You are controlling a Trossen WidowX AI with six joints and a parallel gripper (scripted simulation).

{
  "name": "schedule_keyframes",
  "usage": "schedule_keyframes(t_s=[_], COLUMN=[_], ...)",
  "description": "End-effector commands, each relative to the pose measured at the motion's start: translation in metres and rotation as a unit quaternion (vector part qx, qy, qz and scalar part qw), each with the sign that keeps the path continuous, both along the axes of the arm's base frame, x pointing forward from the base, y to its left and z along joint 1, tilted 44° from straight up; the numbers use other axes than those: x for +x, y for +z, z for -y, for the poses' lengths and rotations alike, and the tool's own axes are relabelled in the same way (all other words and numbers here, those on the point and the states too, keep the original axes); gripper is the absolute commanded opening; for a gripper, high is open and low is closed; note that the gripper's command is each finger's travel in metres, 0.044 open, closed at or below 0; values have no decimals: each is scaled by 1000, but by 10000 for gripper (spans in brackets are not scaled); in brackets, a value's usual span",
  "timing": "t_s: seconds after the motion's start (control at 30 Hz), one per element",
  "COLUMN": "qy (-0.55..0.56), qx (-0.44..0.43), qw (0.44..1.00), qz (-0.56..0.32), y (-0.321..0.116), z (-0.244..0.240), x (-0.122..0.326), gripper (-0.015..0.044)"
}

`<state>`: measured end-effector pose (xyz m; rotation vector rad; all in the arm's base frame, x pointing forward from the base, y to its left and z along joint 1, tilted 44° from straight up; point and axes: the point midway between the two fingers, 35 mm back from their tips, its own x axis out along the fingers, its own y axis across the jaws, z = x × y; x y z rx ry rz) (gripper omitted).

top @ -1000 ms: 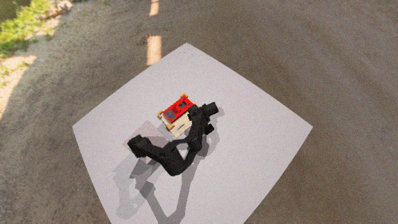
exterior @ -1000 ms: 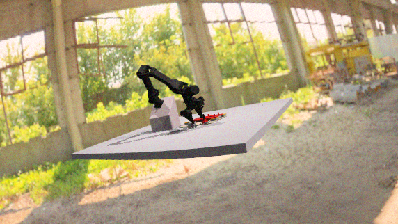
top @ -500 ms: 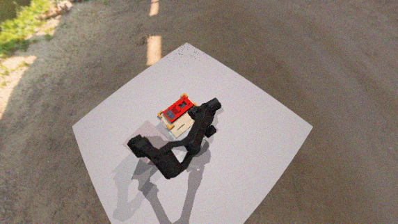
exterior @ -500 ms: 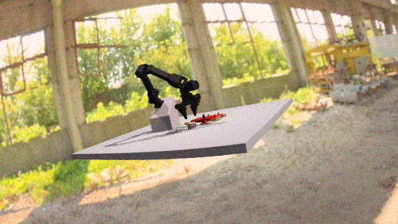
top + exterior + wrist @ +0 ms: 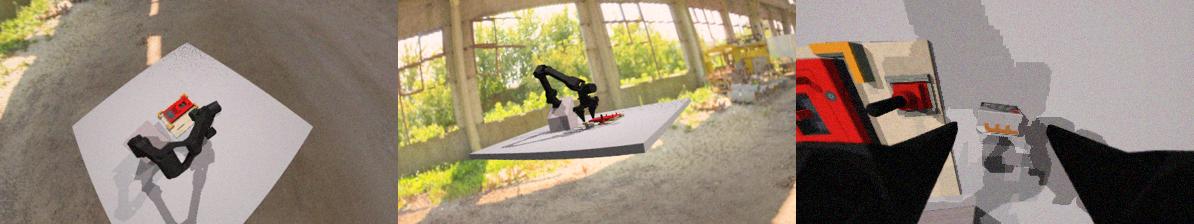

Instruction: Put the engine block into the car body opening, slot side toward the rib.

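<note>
The engine block point(image 5: 998, 120) point(image 5: 589, 126) is a small grey-white block with orange teeth along one side. It sits on the table, off the board, and is hidden behind the arm in the top view. My gripper point(image 5: 1002, 127) point(image 5: 588, 119) is open and empty, fingers pointing down, above the block. In the wrist view the block shows between the fingertips, about midway. The red car body point(image 5: 181, 113) point(image 5: 841, 112) point(image 5: 607, 117) lies to the left in the wrist view. A dark rectangular opening shows in it, partly cut off there. The rib cannot be made out.
A cream board point(image 5: 177, 132) point(image 5: 908, 55) lies under the car body. An orange corner bracket point(image 5: 861, 65) stands at the car's corner. A red part with a black peg point(image 5: 916, 95) sits in a grey frame on the board, near the left finger. A pale box point(image 5: 563, 115) stands by the arm's base.
</note>
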<state>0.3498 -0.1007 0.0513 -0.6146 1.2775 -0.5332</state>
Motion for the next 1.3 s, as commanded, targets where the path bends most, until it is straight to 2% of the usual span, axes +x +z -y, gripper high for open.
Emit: schedule_keyframes(t_s=[0.0, 0.67, 0.9, 1.2, 1.27], qy=[-1, -1, -1, -1, -1], qx=[1, 0, 0, 0, 0], qw=[1000, 1000, 1000, 1000, 1000], qz=[-9, -10, -10, -10, -10], y=[-10, -30, -30, -30, -29], z=[5, 25, 25, 25, 25], x=[-2, 3, 3, 3, 3], gripper=[440, 440, 256, 196, 144])
